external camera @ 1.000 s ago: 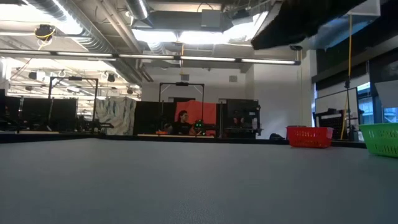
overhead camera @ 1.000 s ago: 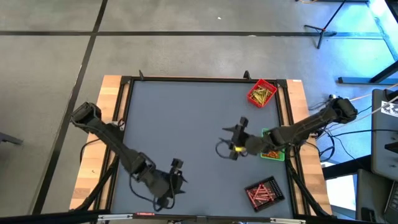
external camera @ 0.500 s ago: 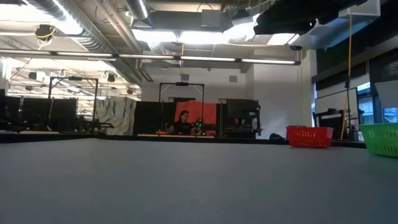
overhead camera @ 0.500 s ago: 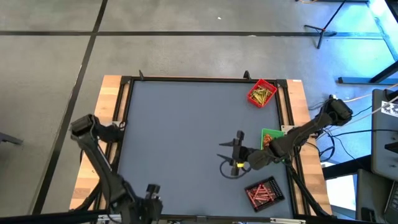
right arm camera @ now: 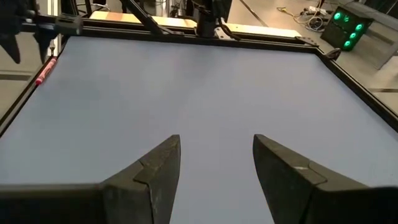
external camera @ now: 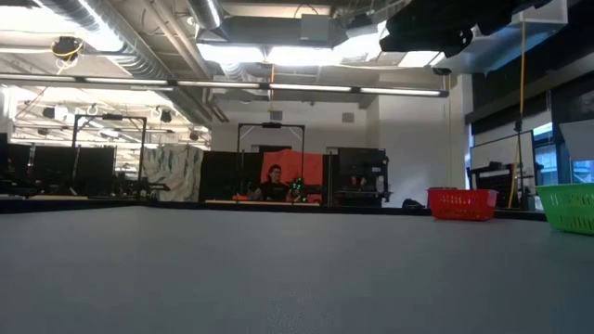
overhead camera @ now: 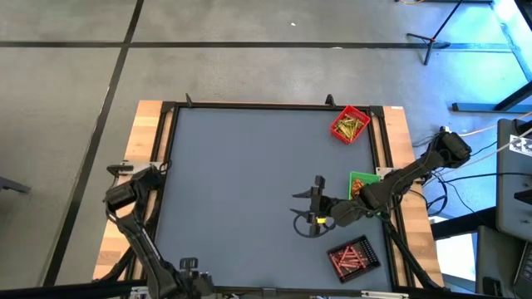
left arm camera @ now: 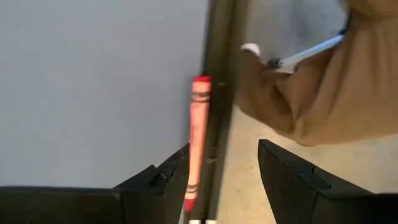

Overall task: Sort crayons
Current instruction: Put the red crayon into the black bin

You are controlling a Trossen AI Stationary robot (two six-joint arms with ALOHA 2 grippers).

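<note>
Left end effector (left arm camera: 224, 177): fingers spread, empty, at desk's near-left corner. Red crayon (left arm camera: 196, 140) lies directly ahead of it, flat on desk (overhead camera: 249, 174), tight along black edge rail (left arm camera: 219, 93); long axis parallel to rail, near end past one fingertip, seen just inside finger gap. Left arm far nearer. Right end effector (right arm camera: 214, 180): fingers apart, empty, over desk just beside black tray (overhead camera: 352, 256), well apart from crayon. Red tray (overhead camera: 350, 123), green tray (overhead camera: 361, 184) on desk's right side hold other crayons.
</note>
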